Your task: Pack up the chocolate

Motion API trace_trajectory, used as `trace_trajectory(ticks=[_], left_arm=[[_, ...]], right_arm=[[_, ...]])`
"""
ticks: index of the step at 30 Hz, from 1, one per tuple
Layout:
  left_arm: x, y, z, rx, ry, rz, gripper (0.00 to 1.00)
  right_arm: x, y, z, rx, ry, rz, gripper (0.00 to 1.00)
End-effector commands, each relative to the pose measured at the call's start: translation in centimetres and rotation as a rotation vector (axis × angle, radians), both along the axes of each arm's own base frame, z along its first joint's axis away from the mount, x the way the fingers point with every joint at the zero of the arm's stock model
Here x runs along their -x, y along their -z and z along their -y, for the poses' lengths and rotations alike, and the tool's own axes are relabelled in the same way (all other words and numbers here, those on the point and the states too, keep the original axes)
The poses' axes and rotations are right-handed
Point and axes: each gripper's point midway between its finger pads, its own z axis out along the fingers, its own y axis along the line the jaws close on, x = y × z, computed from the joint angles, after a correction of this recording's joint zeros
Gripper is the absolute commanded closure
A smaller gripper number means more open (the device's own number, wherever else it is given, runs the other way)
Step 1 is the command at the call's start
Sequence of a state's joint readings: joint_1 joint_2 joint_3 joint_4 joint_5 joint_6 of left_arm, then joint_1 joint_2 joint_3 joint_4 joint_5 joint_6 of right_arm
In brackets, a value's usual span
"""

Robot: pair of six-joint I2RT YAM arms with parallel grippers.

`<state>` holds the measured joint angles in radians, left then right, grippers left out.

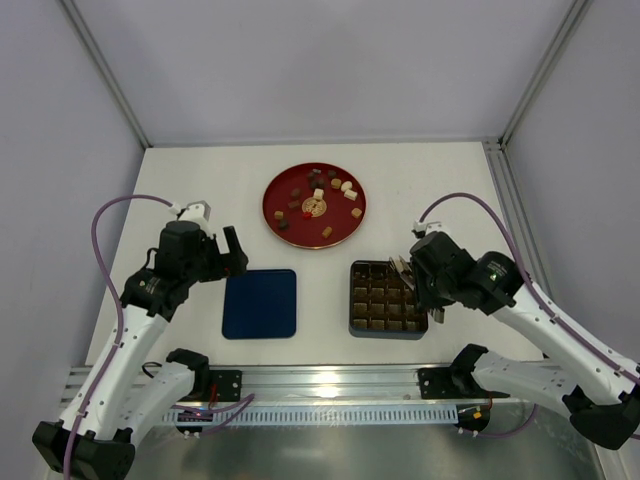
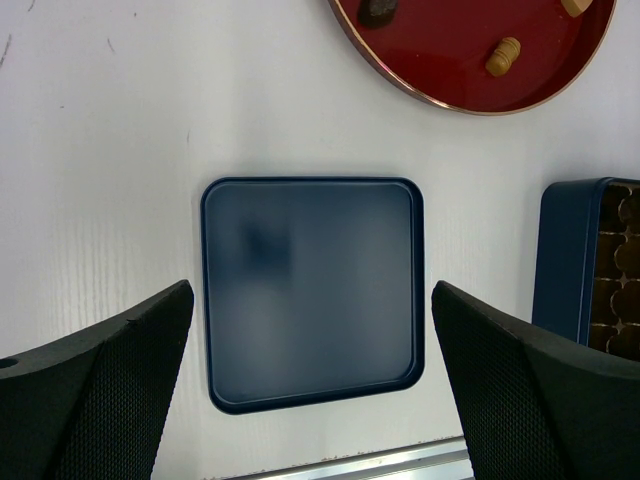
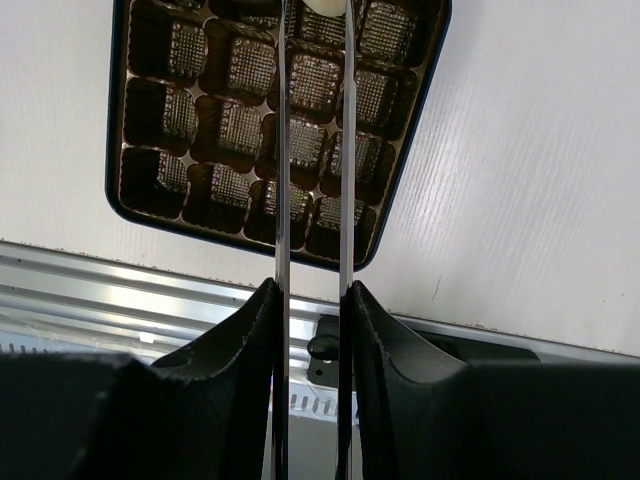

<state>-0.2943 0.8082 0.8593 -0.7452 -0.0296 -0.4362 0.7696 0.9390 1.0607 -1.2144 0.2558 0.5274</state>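
Observation:
Several small chocolates [image 1: 318, 195], dark brown, light brown and cream, lie on a round red plate [image 1: 272, 215] at the table's middle back. A brown gridded tray [image 1: 387, 300] in a dark-blue box sits in front of the plate. My right gripper [image 3: 312, 285] is shut on metal tongs [image 3: 283, 150]. The tong tips hold a cream-white chocolate [image 3: 325, 5] over the tray's far cells [image 3: 190, 100]. My left gripper [image 2: 311, 290] hangs open above the flat dark-blue lid [image 2: 310, 290], with nothing between its fingers.
The lid [image 1: 260, 303] lies left of the tray. Three chocolates [image 2: 503, 55] and the plate's edge [image 2: 450, 70] show at the top of the left wrist view. A metal rail [image 1: 330, 385] runs along the near table edge. Walls enclose the back and sides.

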Motion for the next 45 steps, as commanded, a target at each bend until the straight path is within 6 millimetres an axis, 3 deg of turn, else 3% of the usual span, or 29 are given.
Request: trace_trajectory(ticks=[1, 16, 45], left_arm=[[-0.2, -0.3, 0.3, 0.002, 0.023, 0.019, 0.00], [-0.2, -0.3, 0.3, 0.000, 0.020, 0.020, 0.00], [-0.3, -0.3, 0.3, -0.002, 0.019, 0.022, 0.00]], right_arm=[[0.0, -0.5, 0.1, -0.030, 0.024, 0.026, 0.67], [0.6, 0.6, 0.0, -0.042, 0.021, 0.000, 0.67], [0.3, 0.2, -0.4, -0.057, 0.017, 0.011, 0.62]])
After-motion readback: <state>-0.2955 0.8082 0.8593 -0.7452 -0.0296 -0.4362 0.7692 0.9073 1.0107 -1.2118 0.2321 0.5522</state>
